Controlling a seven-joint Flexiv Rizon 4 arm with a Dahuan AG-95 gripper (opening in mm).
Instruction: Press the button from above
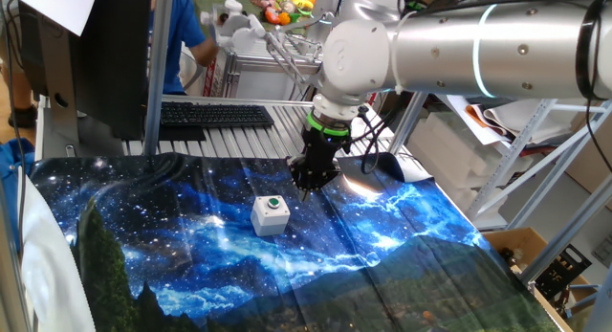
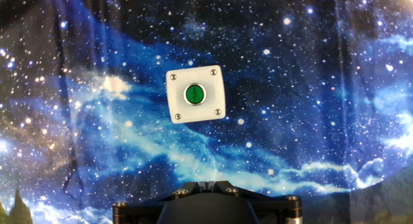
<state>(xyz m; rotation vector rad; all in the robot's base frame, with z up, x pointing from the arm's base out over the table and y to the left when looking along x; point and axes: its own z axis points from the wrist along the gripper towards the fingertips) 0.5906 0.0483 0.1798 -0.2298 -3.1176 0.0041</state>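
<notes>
The green round button (image 1: 273, 204) sits in the top of a small light-grey box (image 1: 269, 219) on the starry blue cloth. In the hand view the button (image 2: 195, 94) is near the middle, in its box (image 2: 211, 82), which has a screw at each corner. My gripper (image 1: 304, 189) hangs above the cloth, to the right of the box and a little behind it, apart from it. In the hand view the gripper (image 2: 208, 183) shows at the bottom edge, its fingertips pressed together with nothing between them.
The galaxy-print cloth (image 1: 191, 265) covers the table. A black keyboard (image 1: 215, 114) lies behind it on a metal slatted surface. A person in blue (image 1: 182, 35) stands at the back left. Metal frame legs (image 1: 521, 169) and a cardboard box (image 1: 521, 246) are at the right.
</notes>
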